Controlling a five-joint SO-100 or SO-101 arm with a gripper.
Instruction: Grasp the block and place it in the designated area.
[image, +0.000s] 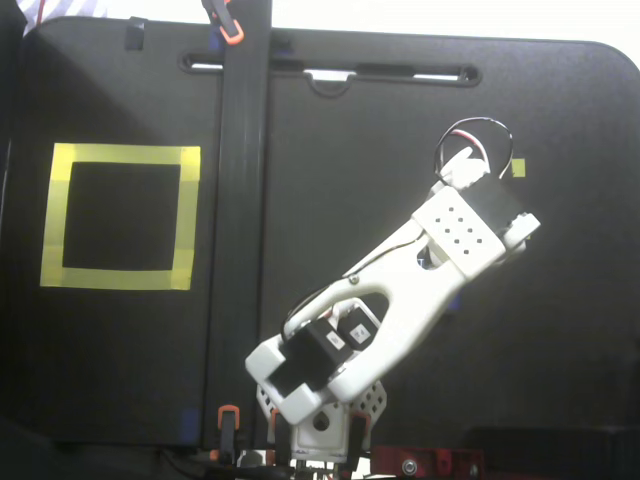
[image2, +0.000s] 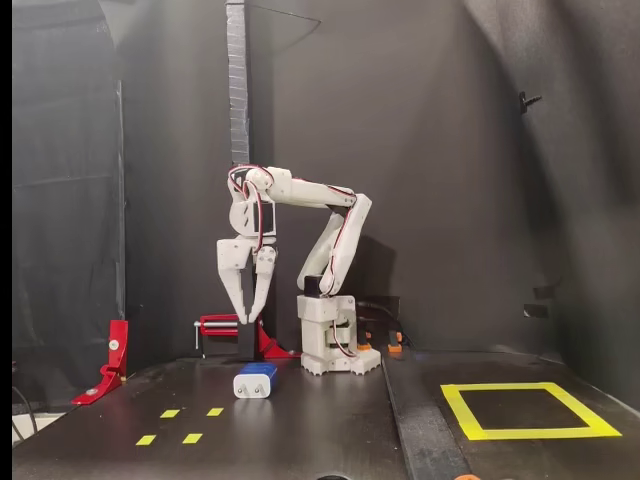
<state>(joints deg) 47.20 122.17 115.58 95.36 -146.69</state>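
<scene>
No readable writing is seen. The gripper (image2: 249, 320) is held shut and empty, directly above the block (image2: 255, 381), well apart from it.
</scene>
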